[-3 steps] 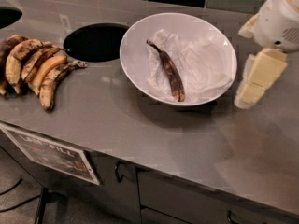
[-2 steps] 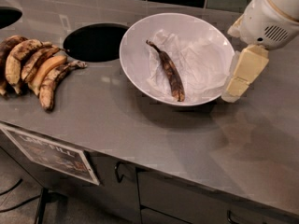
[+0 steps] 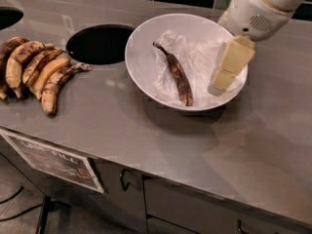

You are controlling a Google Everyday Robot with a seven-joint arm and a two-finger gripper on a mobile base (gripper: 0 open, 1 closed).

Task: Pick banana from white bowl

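I see gripper (image 3: 219, 82) over white bowl (image 3: 141, 38) right side | grip state: open | banana (image 3: 178, 74) on paper (image 3: 200, 52), left of gripper, apart

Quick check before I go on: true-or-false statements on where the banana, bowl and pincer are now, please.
The banana lies inside the white bowl. True.
The pincer grips the banana. False: it hangs over the bowl's right side, apart from the banana.
A bunch of bananas lies left of the bowl. True.
The bowl sits in the round hole. False: it stands on the counter, right of the hole.
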